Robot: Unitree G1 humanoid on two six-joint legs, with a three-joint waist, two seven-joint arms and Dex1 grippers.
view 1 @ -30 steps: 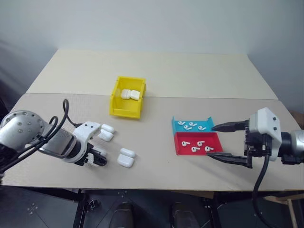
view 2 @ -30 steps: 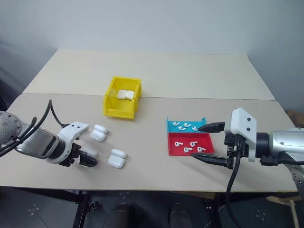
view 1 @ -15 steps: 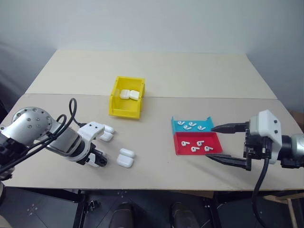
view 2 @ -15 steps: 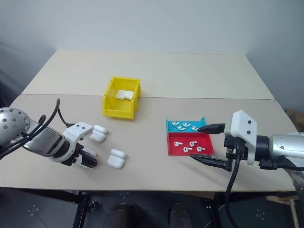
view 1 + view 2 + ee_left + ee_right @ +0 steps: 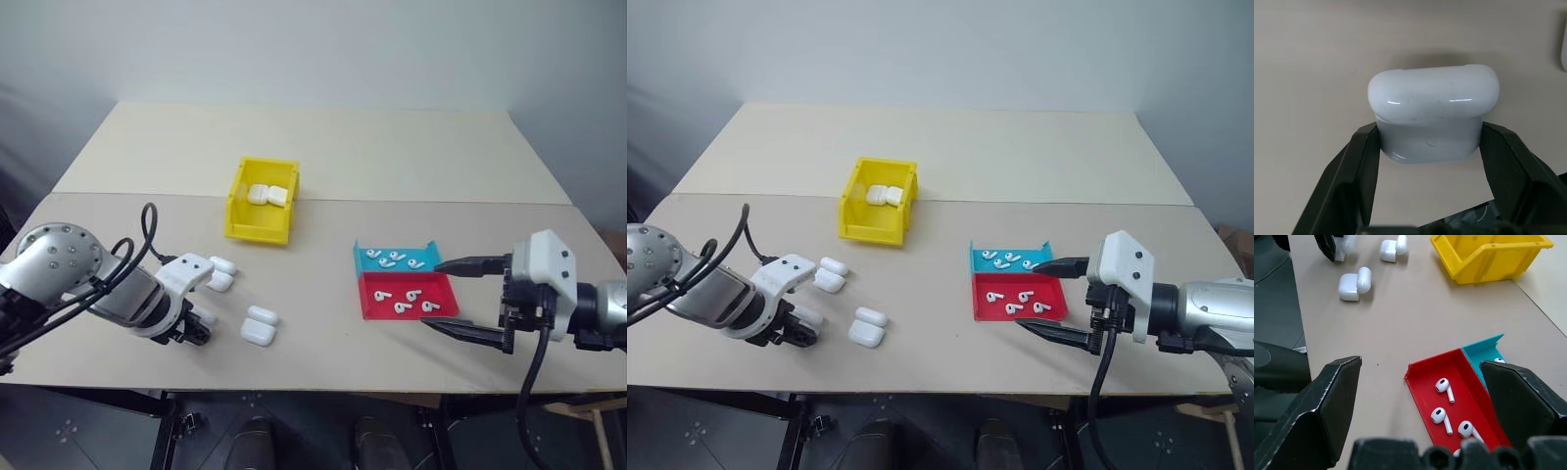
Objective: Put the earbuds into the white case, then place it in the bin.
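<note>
White and glossy, the white case sits on the beige table at the near left, pinched between the two black fingers of the left gripper, which point steeply down and press on its lower half from both sides, while its rounded lid is open and tilted back. No brand, label or writing can be read on it. At about three o'clock from this case, just beside it, lies a second open case, and at about twelve o'clock, near the gripper's white wrist, lies a third case. Farther away at about one o'clock stands the bin, bright yellow with tall walls, and two more white cases lie inside it. Well apart, at three o'clock across the table, the shallow red tray holds several of the earbuds, and the blue tray touching its far side holds others; I read no writing on the trays or on the bin. The right gripper hovers at the right edge of the trays with its fingers spread wide, one beside the blue tray and one beside the near corner of the red one, and holds nothing.
</note>
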